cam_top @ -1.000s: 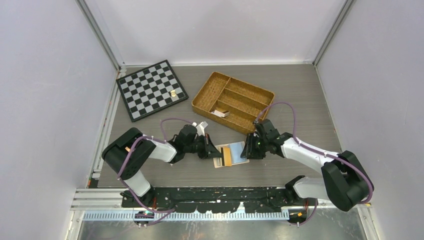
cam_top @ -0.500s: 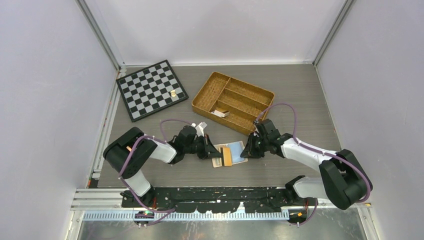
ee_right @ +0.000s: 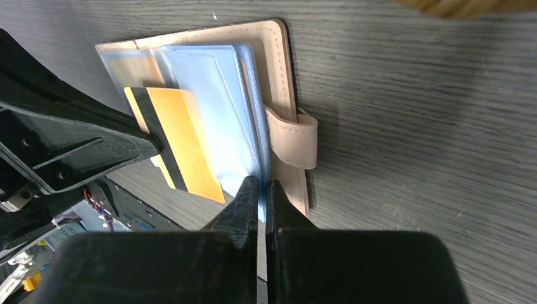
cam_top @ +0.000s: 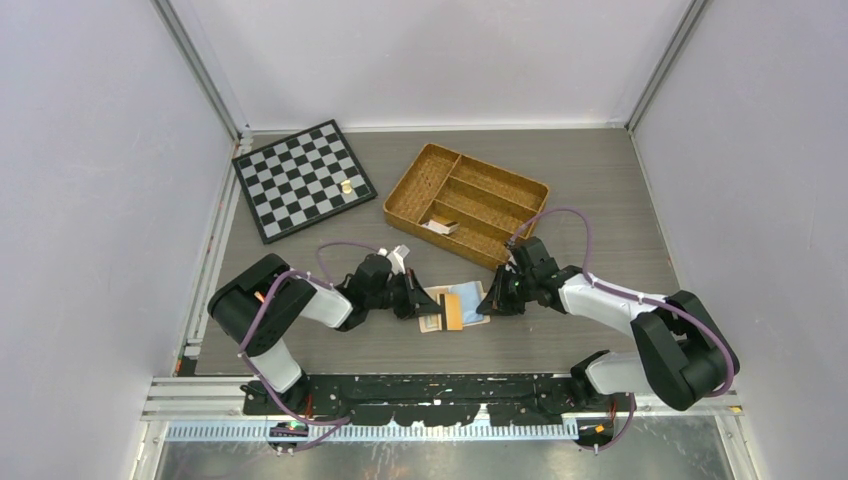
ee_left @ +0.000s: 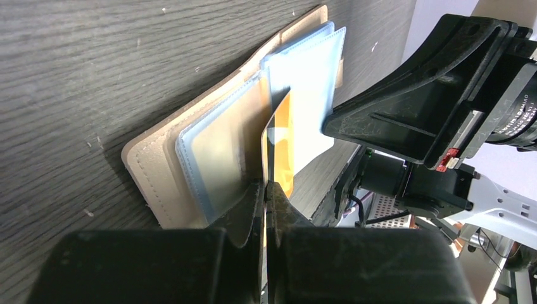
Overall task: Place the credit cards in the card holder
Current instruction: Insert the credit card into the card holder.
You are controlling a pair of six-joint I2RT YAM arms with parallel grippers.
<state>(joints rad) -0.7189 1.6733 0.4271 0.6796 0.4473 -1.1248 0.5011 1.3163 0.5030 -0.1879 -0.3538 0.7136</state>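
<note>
The left gripper [ee_left: 266,187] pinches an orange credit card [ee_right: 180,140], black stripe showing, over the open card holder [ee_right: 278,57] lying on the table between both arms, the right gripper [ee_right: 261,185] is clamped on one clear sleeve [ee_right: 221,107], and the wicker tray [cam_top: 410,190] behind holds a small packet [cam_top: 440,227].

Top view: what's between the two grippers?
The open card holder, its clear sleeves fanned, plus the orange card pinched by the left gripper. The right gripper nips a sleeve edge. Clearest in both wrist views.
</note>
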